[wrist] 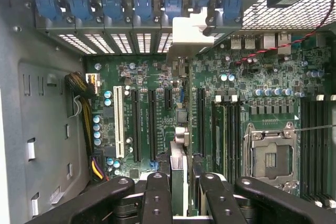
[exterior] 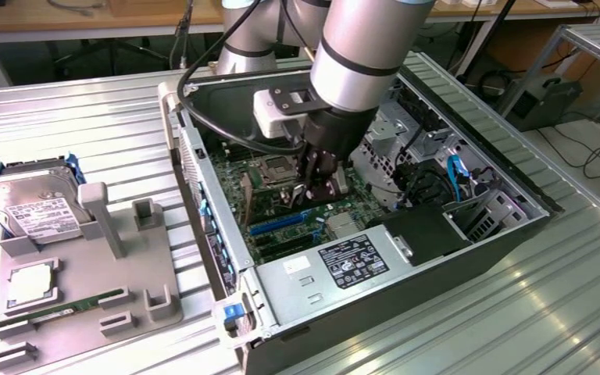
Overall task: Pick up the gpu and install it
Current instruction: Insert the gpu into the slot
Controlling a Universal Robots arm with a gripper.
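Black fingers of the gripper [wrist: 179,182] clamp from both sides on the gpu [wrist: 179,153], so the pincer is at a middling width, closed on the card rather than gaping. In the wrist view the card is seen edge-on, a thin strip running away from the fingers to its silver bracket [wrist: 191,32], which sits right up against the row of vented slot covers [wrist: 121,43] at the back wall. My read is that it is held on edge so its contact strip can point down at the long black sockets [wrist: 200,119] on the green motherboard [wrist: 157,77]; it hangs over the gap between two of them, and whether it is touching one I cannot tell.

From the exterior view, the gripper [exterior: 316,191] is deep inside the open computer case [exterior: 508,234] in the middle of the frame, with the arm [exterior: 368,47] coming straight down from the top centre. That steep approach probably keeps the wrist free of the case walls and the power supply [exterior: 347,262] at lower centre.

Over on the exterior view's left, the grey holder tray [exterior: 81,328] carries the hard drive [exterior: 29,205] and the green memory stick [exterior: 66,306], parked well apart from the work.
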